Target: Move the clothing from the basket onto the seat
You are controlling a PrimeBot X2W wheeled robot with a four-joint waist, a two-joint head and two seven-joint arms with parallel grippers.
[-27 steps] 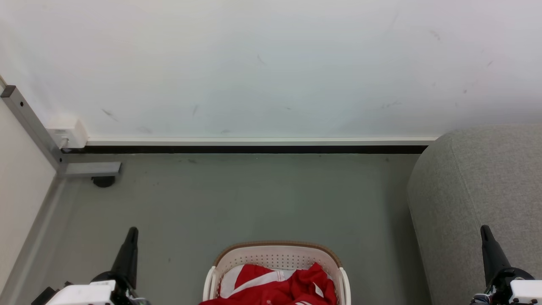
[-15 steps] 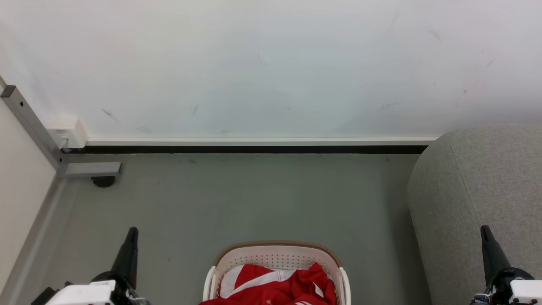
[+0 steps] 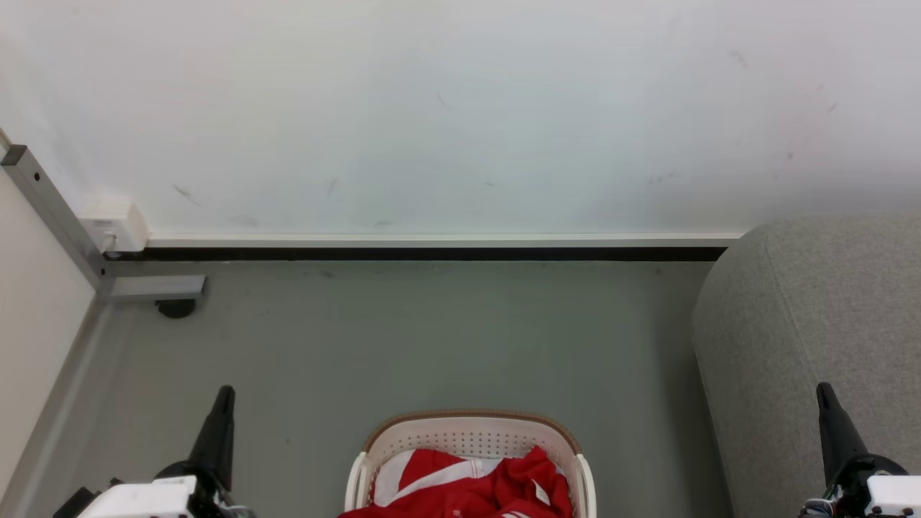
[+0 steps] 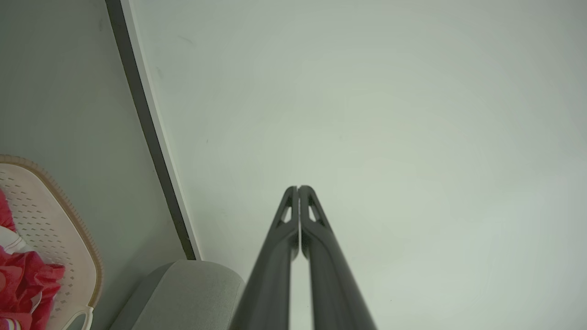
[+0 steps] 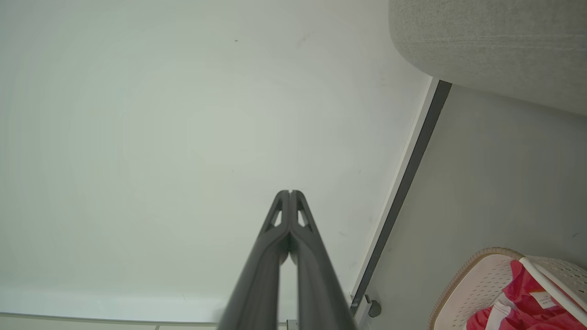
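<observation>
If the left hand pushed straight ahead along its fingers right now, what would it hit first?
Probably the plain white wall: the left hand, fingers shut together, points at it with nothing between, though the gap is hard to judge.

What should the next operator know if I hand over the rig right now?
Left gripper: shut, empty, raised to the left of the basket.
Right gripper: shut, empty, raised by the seat.
The clothing lies crumpled in the basket, which stands on the floor left of the seat.
Done: nothing yet.
To do: grasp the clothing, lift it out, lay it on the seat.
</observation>
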